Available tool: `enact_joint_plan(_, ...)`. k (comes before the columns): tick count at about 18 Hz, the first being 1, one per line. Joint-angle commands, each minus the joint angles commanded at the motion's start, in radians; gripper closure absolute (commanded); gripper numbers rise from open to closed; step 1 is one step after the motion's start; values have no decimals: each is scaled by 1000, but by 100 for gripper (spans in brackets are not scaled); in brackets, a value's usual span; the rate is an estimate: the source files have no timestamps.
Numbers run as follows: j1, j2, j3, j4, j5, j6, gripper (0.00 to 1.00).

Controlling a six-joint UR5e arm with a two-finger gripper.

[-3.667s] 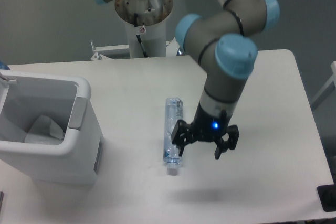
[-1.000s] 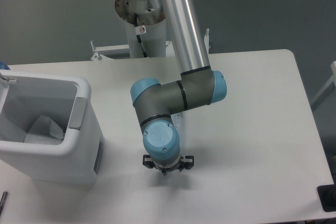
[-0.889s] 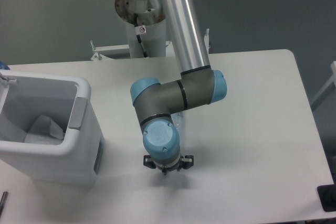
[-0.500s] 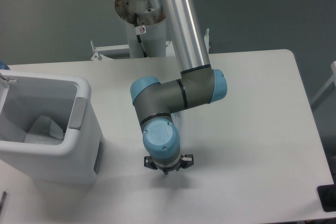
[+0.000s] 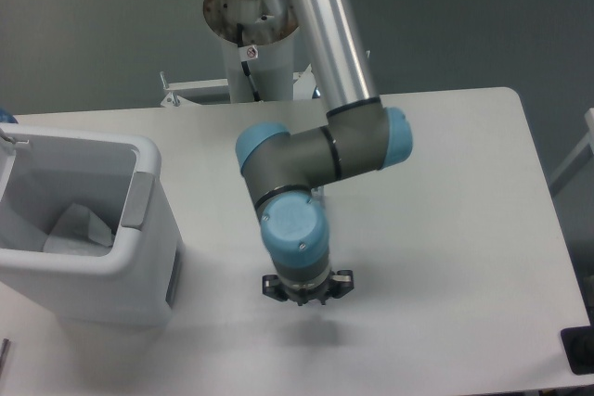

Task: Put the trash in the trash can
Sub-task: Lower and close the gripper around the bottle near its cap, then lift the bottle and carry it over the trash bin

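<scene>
The white trash can stands at the left of the table, grey panel facing right. The pale crumpled paper wad lies inside it. My gripper points straight down over the table's front middle, right of the can. Only the black tips of its body show past the blue wrist cap. The fingers are hidden under the wrist, so I cannot tell how they stand. The clear plastic bottle is hidden behind my forearm and wrist.
The arm's base column stands behind the table's far edge. A dark object sits at the table's front right corner. The table edge runs along the right.
3.7 s ago the bottle lay in plain view left of my open gripper. My wrist then came over it. In the last second the wrist has shifted slightly right and looks larger.
</scene>
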Motion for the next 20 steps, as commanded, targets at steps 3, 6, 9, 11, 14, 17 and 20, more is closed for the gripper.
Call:
enact_joint_plan(3,23,34,17,2,-8,0,94)
enact_joint_plan(6,41,98,44,2,-72,3,95)
enact_joint_plan(9,51,161,75,18,-141,17,95)
enact_joint_plan(11,51,187,94,46,-199,14,95)
enact_joint_plan(14,51,207,120,51,-287,14,95)
enact_joint_plan(17,52,218,160,52,-340,-3,96)
enact_joint_plan(20,66,258,178,52,-431,-17,96)
